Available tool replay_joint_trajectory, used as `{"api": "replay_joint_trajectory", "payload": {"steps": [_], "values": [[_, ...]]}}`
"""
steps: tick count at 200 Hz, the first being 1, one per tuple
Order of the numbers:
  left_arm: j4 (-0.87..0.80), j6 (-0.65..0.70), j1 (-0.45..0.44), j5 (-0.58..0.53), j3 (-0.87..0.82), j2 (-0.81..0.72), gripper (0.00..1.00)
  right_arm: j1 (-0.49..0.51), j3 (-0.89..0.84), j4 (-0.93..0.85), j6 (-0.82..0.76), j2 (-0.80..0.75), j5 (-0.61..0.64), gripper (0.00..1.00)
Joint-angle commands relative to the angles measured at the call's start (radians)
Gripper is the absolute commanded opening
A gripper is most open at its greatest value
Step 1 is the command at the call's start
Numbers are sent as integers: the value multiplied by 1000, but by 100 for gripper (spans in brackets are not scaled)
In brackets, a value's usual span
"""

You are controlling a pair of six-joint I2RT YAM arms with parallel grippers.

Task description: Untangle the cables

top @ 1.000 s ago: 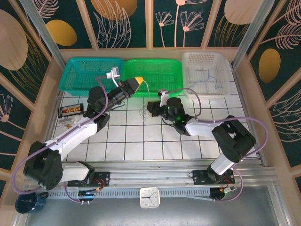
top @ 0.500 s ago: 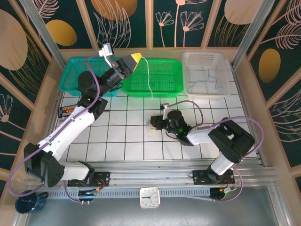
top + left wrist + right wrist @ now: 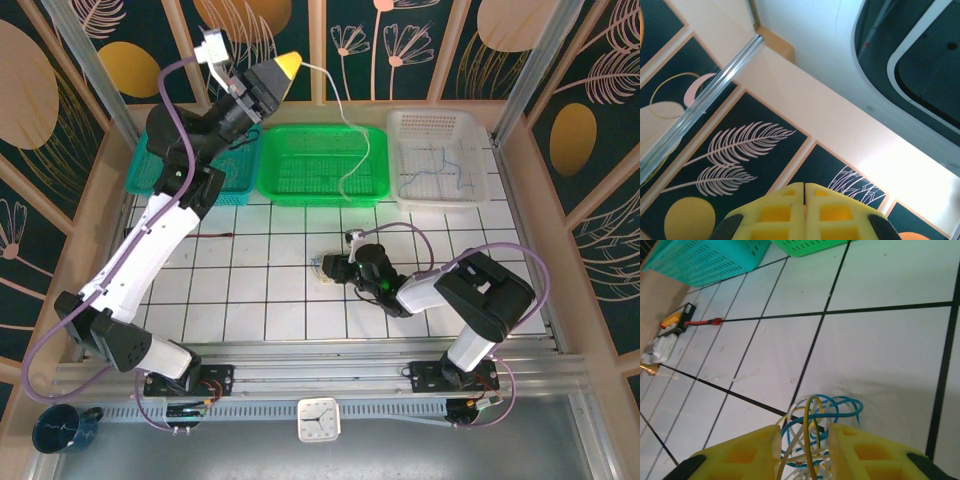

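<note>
From above, the left claw (image 3: 284, 66) is raised high, clenched on a pale cable (image 3: 352, 150) that trails down from its tip over the green basket (image 3: 322, 160). The right claw (image 3: 328, 267) sits low on the bench (image 3: 260, 290) at the cable clump (image 3: 318, 266).

The left wrist view shows yellow fingers (image 3: 775, 212) pressed together.

In the right wrist view, released fingers (image 3: 747, 452) straddle blue, yellow and white loops (image 3: 815, 427). If the strand snags, lifting could drag the whole clump.

We see a white tiled counter (image 3: 270, 300) carrying three baskets (image 3: 322, 165) along its far edge and tangled cables (image 3: 322, 268) mid-counter.
</note>
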Motion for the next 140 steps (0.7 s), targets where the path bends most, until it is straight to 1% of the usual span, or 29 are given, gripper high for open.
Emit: {"api": "replay_joint_trajectory", "payload": {"steps": [1,47,84,87,140], "values": [[-72,43,-3,14,122,42,0,14,-19,41,17,11,37,34],[-256,168,-3,-12,359,153,0,15,-16,27,23,-24,22,42],[-345,238,-2,-37,444,221,0,16,14,-38,9,-86,2,50],[-357,246,-2,-40,452,248,0,16,18,-49,7,-93,1,51],[-515,394,6,-90,569,368,0,17,59,-197,-33,-217,27,55]]}}
